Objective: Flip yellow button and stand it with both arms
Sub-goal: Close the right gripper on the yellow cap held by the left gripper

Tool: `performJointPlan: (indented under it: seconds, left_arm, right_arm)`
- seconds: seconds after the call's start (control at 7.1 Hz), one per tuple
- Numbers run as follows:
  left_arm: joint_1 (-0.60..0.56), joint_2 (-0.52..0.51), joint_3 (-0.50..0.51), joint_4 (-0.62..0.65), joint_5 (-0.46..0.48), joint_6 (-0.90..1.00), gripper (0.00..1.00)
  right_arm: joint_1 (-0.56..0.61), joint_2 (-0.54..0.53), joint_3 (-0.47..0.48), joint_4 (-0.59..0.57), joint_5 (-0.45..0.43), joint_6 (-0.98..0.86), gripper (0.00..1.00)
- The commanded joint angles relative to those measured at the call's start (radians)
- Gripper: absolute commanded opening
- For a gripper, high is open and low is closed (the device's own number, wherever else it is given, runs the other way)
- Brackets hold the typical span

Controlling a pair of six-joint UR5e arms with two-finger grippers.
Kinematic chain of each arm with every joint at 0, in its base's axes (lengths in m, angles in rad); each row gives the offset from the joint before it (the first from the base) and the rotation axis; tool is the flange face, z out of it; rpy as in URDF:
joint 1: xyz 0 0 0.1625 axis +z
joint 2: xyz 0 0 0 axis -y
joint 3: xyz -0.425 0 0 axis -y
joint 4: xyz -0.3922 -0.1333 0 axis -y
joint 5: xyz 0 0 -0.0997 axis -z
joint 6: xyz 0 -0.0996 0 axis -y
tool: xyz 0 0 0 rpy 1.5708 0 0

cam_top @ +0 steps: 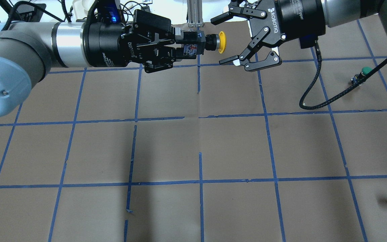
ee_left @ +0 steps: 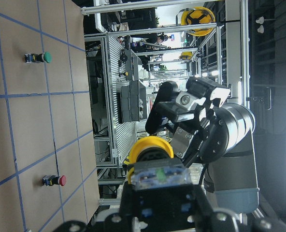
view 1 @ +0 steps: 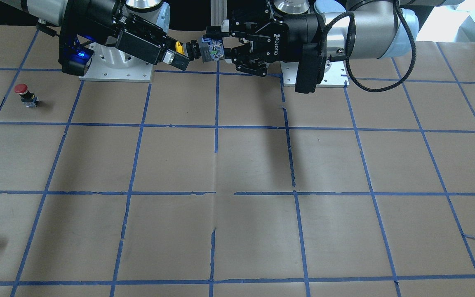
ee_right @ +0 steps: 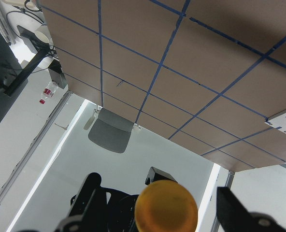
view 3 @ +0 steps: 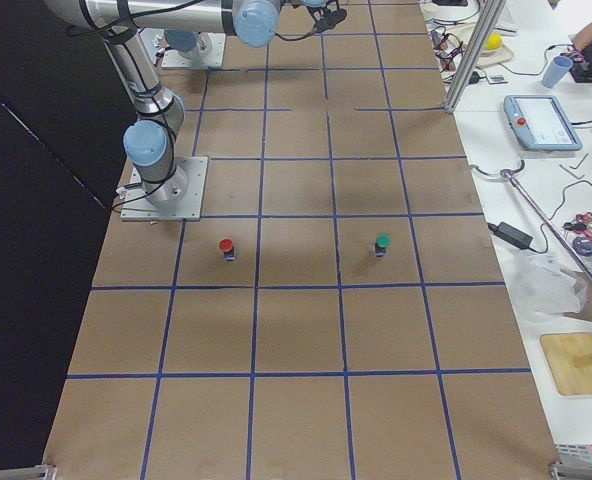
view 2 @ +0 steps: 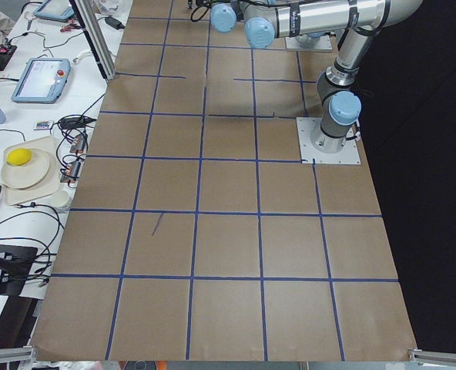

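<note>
While L claw point(cam_top: 187, 50) grips yellow button point(cam_top: 207, 43), cap point(cam_top: 221, 42) faces spread R claw point(cam_top: 219, 41).

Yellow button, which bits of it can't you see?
Front-facing view: the black two-finger right end effector covers half the cap of the push-button switch with round yellow cap and black-grey body.
Left wrist view: the left end effector gripping it and the bottom edge hide its base.
Right wrist view: only its blurred cap shows, cut by the bottom edge.
Side views: all of it, out of frame beyond the top edge.
</note>
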Motion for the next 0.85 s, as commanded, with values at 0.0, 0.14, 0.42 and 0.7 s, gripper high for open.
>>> performJointPlan:
  seconds: [0.0,0.14,0.42,0.7]
  left_arm:
    - [-0.001,0.002,0.000,0.000,0.000,0.000,0.09]
    - [-0.001,0.002,0.000,0.000,0.000,0.000,0.09]
    - [-0.001,0.002,0.004,0.000,0.001,-0.002,0.22]
    - [0.000,-0.003,0.014,-0.002,0.001,-0.104,0.99]
  right_arm:
    - [0.001,0.000,0.000,0.004,-0.001,0.002,0.41]
    - [0.001,-0.001,0.000,0.004,-0.001,0.002,0.29]
    - [0.001,-0.001,0.000,0.004,-0.001,0.000,0.21]
    - [0.001,0.000,0.000,0.005,-0.001,0.000,0.21]
